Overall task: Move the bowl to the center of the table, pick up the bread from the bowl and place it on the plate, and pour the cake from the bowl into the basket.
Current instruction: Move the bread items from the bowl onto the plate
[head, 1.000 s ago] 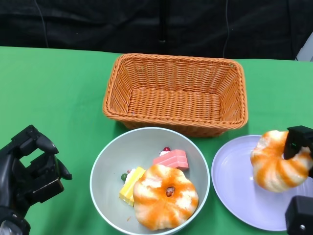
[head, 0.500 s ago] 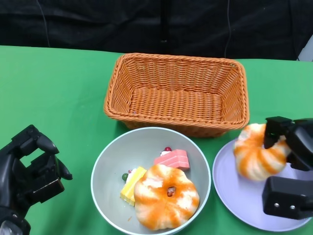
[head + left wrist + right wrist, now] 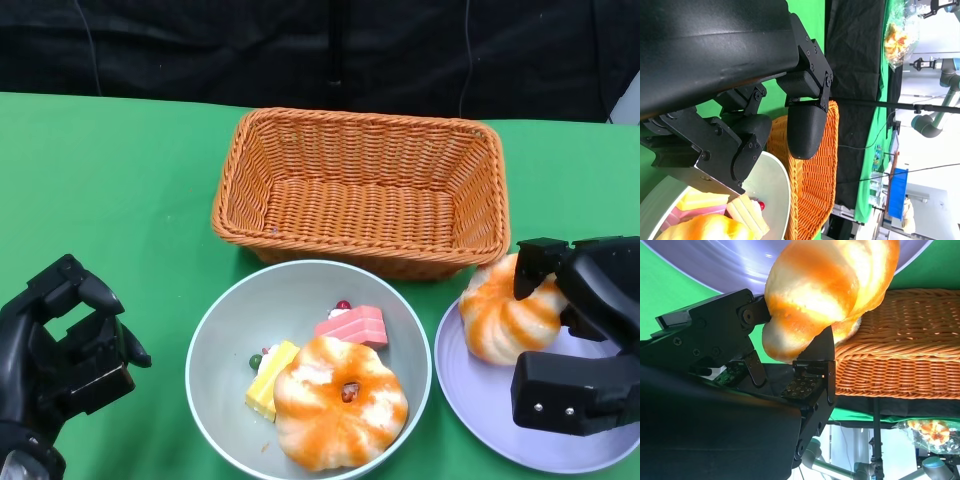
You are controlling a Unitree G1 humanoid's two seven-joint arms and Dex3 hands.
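A grey bowl (image 3: 232, 340) sits near the table's front, holding a round orange-striped bread (image 3: 338, 400), a pink cake slice (image 3: 352, 325) and a yellow cake slice (image 3: 269, 378). My right hand (image 3: 580, 340) grips a second orange-striped bread (image 3: 503, 315) over the left edge of the lilac plate (image 3: 480, 405); the right wrist view shows that bread (image 3: 825, 285) pinched between the fingers (image 3: 812, 357). The orange wicker basket (image 3: 362, 190) stands behind the bowl. Left of the bowl my left hand (image 3: 55, 355) rests with curled fingers, holding nothing.
Green cloth covers the table. A black curtain hangs behind the basket. The left wrist view shows the bowl's rim (image 3: 777, 185) and the basket (image 3: 815, 185) beside my left fingers (image 3: 805, 125).
My right hand has carried the bread leftward and down, from the plate's right side to its left edge. The left hand and bowl stay put.
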